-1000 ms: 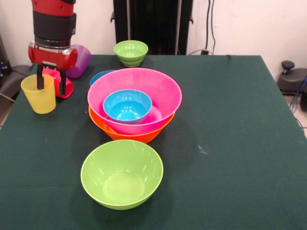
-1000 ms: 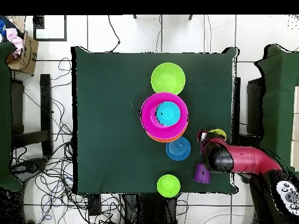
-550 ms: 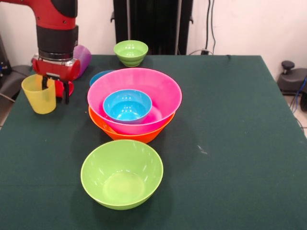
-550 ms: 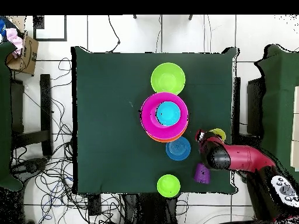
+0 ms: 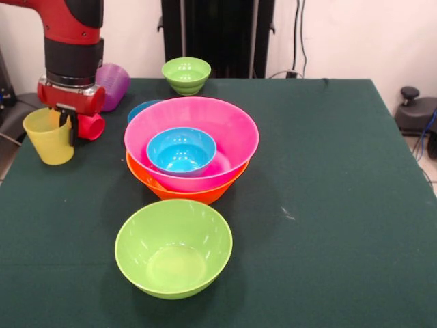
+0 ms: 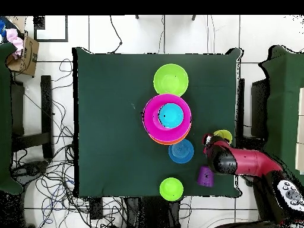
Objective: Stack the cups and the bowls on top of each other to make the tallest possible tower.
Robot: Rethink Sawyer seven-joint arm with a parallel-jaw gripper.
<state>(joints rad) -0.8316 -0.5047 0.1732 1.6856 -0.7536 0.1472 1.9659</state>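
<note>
The desk (image 5: 328, 205) wears a dark green cloth. Near its middle the glossy pink bowl (image 5: 205, 133) nests in the orange bowl (image 5: 171, 190), a small blue bowl (image 5: 181, 150) inside; that is all the tower there is. A medium green bowl (image 5: 173, 246) sits toward the desk's near edge. At the left edge the gripper (image 5: 70, 123) pinches the wall of the upright translucent yellow cup (image 5: 48, 137), one finger inside the rim. The nested bowls lie well to the cup's right. The red cup (image 5: 90, 126) lies tipped just behind.
</note>
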